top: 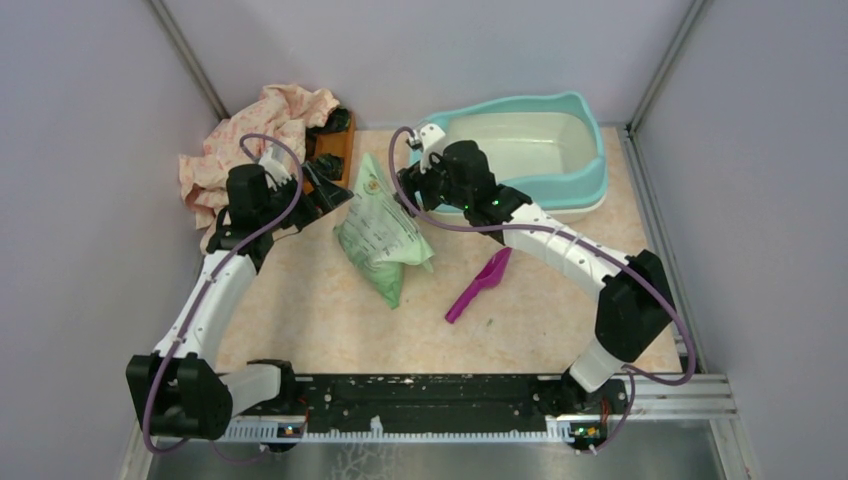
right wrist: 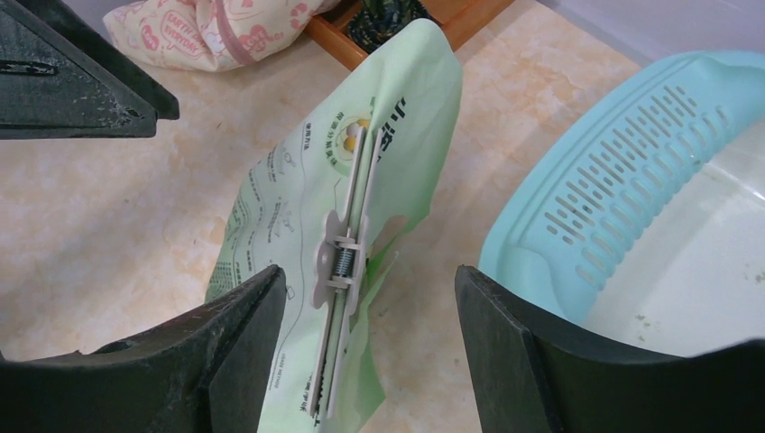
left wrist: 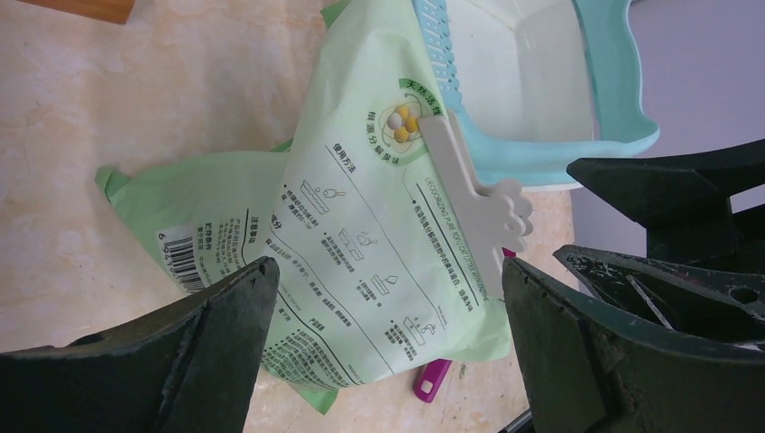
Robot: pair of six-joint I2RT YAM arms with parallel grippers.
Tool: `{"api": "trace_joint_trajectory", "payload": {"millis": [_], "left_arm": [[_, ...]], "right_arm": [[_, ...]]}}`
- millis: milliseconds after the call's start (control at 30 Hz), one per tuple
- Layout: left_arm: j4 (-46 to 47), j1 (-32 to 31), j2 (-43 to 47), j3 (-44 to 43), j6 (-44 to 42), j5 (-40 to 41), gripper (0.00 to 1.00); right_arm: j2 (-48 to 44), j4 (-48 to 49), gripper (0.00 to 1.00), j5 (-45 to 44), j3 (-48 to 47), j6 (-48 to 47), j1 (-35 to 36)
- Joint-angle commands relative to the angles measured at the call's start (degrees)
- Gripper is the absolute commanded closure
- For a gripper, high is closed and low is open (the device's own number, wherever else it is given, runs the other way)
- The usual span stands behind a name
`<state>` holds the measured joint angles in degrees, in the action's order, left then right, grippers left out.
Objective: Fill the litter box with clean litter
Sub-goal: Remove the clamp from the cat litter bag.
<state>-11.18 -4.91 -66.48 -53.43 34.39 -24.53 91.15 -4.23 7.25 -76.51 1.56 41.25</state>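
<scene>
Pale grey walls close in a beige, marble-patterned worktop [top: 320,310]. At its far right corner sits the litter box [top: 594,150], with the perforated teal ledge at its left end and the cream basin bare but for a few specks. No clean litter lies loose anywhere; it is presumably inside the pale green printed bag [top: 380,235], which lies just left of the box with its folded top facing right. A cream spring clip [right wrist: 343,271] clamps that fold shut, so nothing can pour until the clip comes off. That likely explains the arms' poses. The right gripper [right wrist: 368,271] hangs over the clip with its jaws parted on either side of it and gripping nothing, lined up as if to pinch it. The left gripper [left wrist: 388,266] is spread wide and empty at the bag's left side and faces its printed panel, probably ready to steady it. A purple scoop [top: 480,283] lies on the worktop near and right of the bag, between it and the right arm. At the far left, a brown wooden tray [top: 340,145] and a crumpled floral cloth [top: 260,130] sit apart from the work.
</scene>
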Motion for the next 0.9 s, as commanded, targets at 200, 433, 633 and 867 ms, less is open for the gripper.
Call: {"api": "trace_joint_trajectory", "payload": {"millis": [200, 433, 633, 867], "left_arm": [[0.55, -0.37, -0.02, 0.48, -1.34, -0.77, 0.01], [0.55, -0.37, -0.19, 0.44, -1.39, -0.93, 0.01], [0.56, -0.37, -0.19, 0.42, -1.65, -0.82, 0.01], [0.49, -0.37, -0.39, 0.39, -2.02, -0.93, 0.01]], "right_arm": [[3.25, -0.20, 0.30, 3.67, -4.79, 0.17, 1.24], [5.17, -1.12, 0.38, 3.01, -6.34, -0.04, 1.74], [5.75, -1.30, 0.54, 1.94, -7.25, -0.03, 1.89], [7.08, -1.77, 0.59, 1.46, -9.03, 0.03, 1.98]]}}
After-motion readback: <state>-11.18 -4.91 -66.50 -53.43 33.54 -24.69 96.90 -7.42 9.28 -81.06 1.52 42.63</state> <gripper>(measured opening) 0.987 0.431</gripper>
